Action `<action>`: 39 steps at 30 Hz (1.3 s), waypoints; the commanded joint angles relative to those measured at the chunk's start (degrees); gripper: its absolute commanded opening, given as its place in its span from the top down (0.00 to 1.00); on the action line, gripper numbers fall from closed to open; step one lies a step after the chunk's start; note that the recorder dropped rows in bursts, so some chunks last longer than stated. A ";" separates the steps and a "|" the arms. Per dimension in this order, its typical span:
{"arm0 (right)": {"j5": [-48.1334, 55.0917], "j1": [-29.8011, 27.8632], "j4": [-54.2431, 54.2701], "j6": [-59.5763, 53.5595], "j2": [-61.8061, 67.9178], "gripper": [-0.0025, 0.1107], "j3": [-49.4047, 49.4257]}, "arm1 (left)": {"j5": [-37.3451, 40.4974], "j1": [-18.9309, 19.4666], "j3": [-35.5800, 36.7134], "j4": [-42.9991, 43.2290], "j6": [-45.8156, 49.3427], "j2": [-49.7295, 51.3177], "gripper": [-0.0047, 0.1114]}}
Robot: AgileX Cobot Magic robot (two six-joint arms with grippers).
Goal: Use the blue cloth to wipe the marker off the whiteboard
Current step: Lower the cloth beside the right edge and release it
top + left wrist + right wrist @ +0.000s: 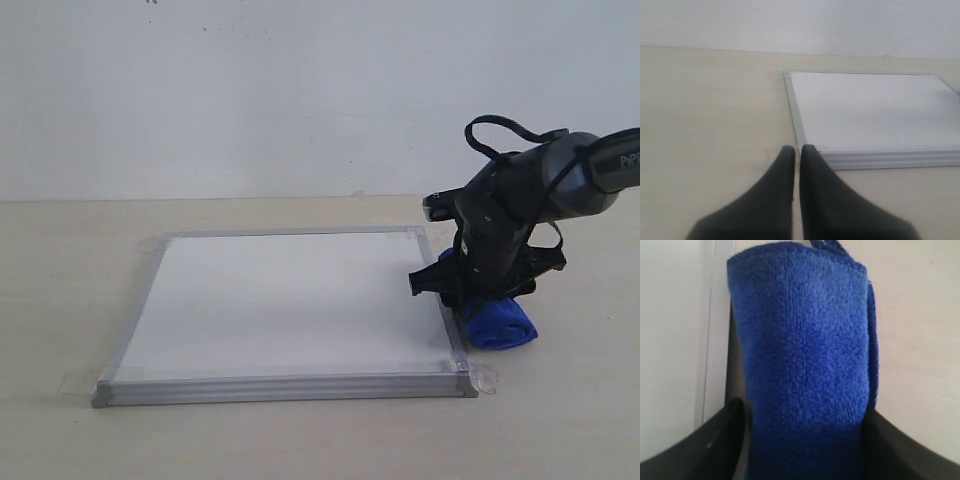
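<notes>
The whiteboard (280, 300) lies flat on the table, and no marker line shows on its white face in any view. The blue cloth (500, 325), a thick rolled bundle, rests on the table just off the board's right edge, near the front right corner. My right gripper (478, 295) is down over the cloth. In the right wrist view the blue cloth (805, 365) fills the space between the spread fingers of the right gripper (802, 412), with a dark gap at one finger (732, 415). My left gripper (797, 150) is shut and empty, low over the table by the whiteboard (870, 110) corner.
Clear tape (485, 378) sticks out at the board's front right corner. The silver frame (795, 115) stands slightly proud of the beige table (300, 440). A pale wall (250, 90) rises behind the table.
</notes>
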 commanded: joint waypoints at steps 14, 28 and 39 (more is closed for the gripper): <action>7.67 -0.17 4.71 -3.50 -8.83 0.45 -0.32 | -0.16 -0.29 0.22 0.03 0.15 -0.12 0.93; 7.45 -0.27 -1.07 -8.02 -6.30 0.41 2.72 | -0.16 -0.29 0.22 0.03 0.15 -0.12 0.93; 2.59 -0.27 -1.08 -6.75 -1.99 0.68 2.72 | -0.16 -0.29 0.22 0.03 0.15 -0.12 0.93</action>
